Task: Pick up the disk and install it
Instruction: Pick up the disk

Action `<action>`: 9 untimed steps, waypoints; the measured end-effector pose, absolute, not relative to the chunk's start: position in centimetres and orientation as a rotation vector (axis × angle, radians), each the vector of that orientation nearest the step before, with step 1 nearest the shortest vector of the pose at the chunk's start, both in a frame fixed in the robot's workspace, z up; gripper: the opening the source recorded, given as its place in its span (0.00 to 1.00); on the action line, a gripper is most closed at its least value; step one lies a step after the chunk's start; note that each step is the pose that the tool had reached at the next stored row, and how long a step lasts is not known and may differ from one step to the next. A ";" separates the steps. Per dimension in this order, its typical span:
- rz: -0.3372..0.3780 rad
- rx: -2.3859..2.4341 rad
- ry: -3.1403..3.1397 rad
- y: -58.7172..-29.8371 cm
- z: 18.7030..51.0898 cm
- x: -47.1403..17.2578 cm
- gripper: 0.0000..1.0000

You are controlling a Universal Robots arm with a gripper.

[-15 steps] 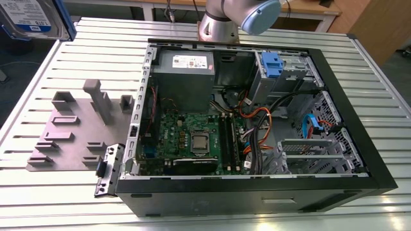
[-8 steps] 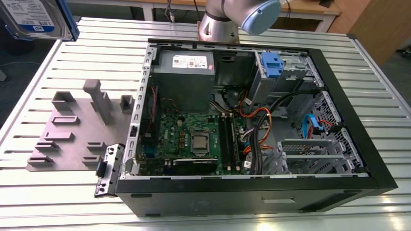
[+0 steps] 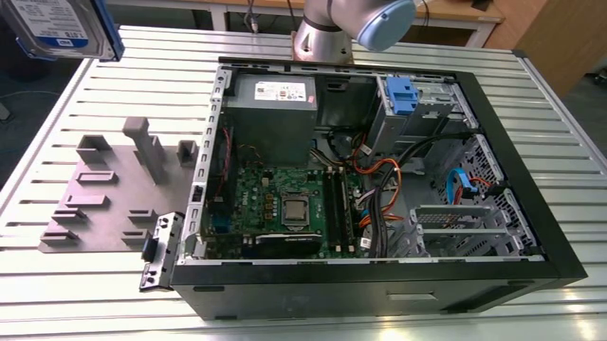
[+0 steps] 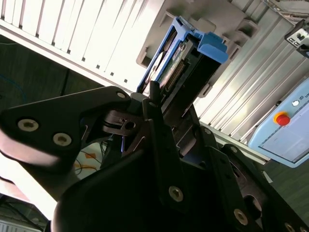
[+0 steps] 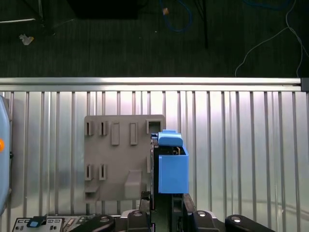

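1. Disk [image 3: 54, 28], a flat rectangular silver hard drive with a white-and-blue label in a blue plastic carrier, is at the far left of the exterior view. It is held clear of the table, outside the open black metal computer case [image 3: 379, 283] and well apart from it.
2. Black metal gripper [image 4: 171, 104] is clamped on the disk [image 4: 182, 66]. In both wrist views its fingers close on one end, and the rest of the disk [image 5: 172, 169] juts out past the gripper [image 5: 161, 204].
3. Grey plastic fixture plate [image 3: 104, 202], with raised blocks and slots, lies flat on the slatted aluminium table [image 3: 85, 293]. It is just beside the case on the exterior view's left. In the first wrist view the held disk hangs over one edge of this plate [image 5: 116, 159].
4. Grey boxy power supply [image 3: 270, 110] with a white sticker fills the corner of the case nearest the arm's base. A green motherboard [image 3: 275, 206] lies on the case floor beside it.
5. Silver and pale-blue robot arm [image 3: 334, 32] rises just behind the case wall.
6. Grey metal drive cage [image 3: 424, 108] with a small blue plastic latch [image 3: 401, 96] stands inside the case toward the exterior view's right. Orange and black cables [image 3: 379, 181] run between it and the motherboard.
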State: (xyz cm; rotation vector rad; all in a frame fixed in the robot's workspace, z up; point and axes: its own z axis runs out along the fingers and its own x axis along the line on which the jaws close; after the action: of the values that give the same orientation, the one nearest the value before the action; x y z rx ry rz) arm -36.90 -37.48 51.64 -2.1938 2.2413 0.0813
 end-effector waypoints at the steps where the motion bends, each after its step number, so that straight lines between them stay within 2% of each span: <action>1: 0.081 -2.194 2.241 -37.5 51.6 -36.6 0.35; 9: 0.081 -2.194 2.241 -37.5 51.5 -33.4 0.35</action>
State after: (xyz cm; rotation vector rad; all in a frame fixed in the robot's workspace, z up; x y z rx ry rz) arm -33.41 -37.48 51.53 -2.1938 2.2414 0.0814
